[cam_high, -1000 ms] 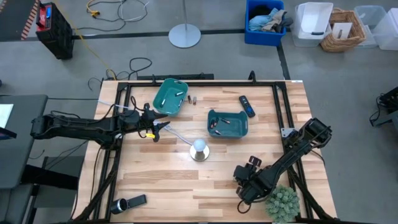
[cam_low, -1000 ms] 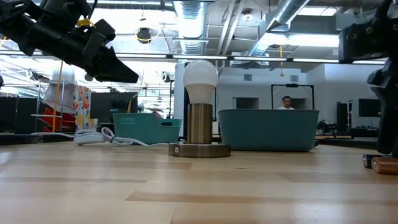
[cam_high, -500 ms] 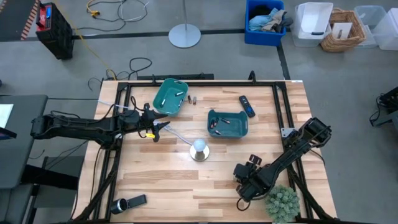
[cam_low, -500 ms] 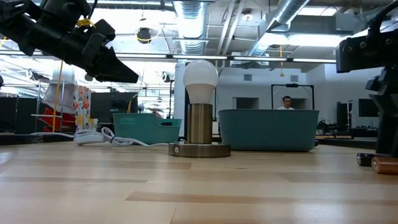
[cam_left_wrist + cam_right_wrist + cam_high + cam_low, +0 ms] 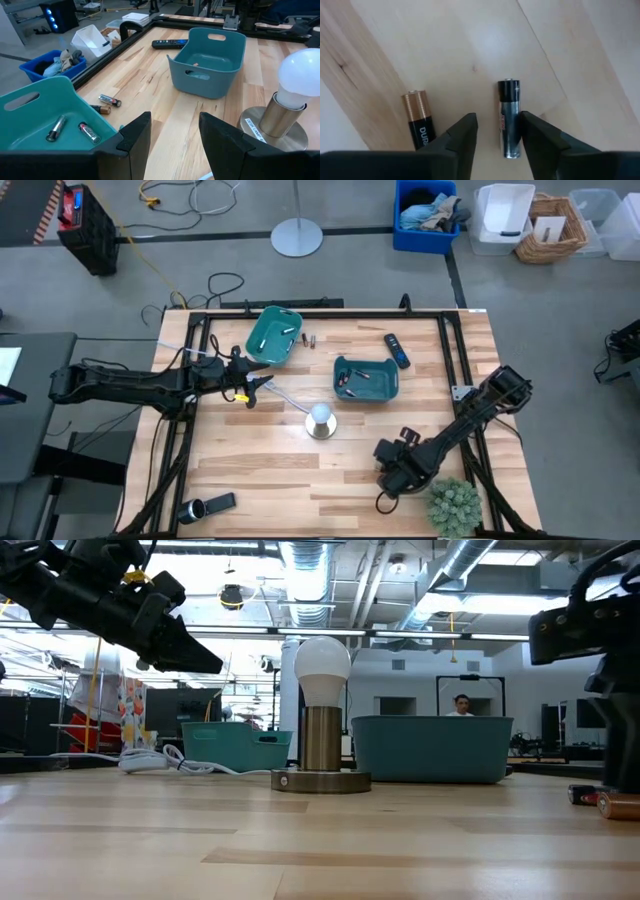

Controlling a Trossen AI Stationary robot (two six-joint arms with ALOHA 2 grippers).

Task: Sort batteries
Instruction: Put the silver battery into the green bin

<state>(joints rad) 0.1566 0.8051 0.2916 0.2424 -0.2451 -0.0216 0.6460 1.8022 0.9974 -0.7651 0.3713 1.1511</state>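
My right gripper (image 5: 497, 120) is open near the table's near right corner and points down at the wood. A black-and-silver battery (image 5: 509, 120) lies flat between its fingers. A copper-topped battery (image 5: 420, 120) lies just outside one finger. Both show low at the right in the low view (image 5: 585, 796). My left gripper (image 5: 172, 142) is open and hovers beside the left teal bin (image 5: 273, 338), which holds two batteries (image 5: 70, 129). Two more batteries (image 5: 307, 339) lie on the table between that bin and the right teal bin (image 5: 366, 378).
A lamp with a white bulb (image 5: 320, 420) stands mid-table, its white cable (image 5: 283, 394) running toward my left gripper. A black remote (image 5: 397, 350) lies beyond the right bin. A flashlight-like cylinder (image 5: 205, 506) sits at the near left, a green plant (image 5: 455, 505) at the near right corner.
My right gripper has shifted a little toward the table's left, above the two batteries. My left arm has kept still.
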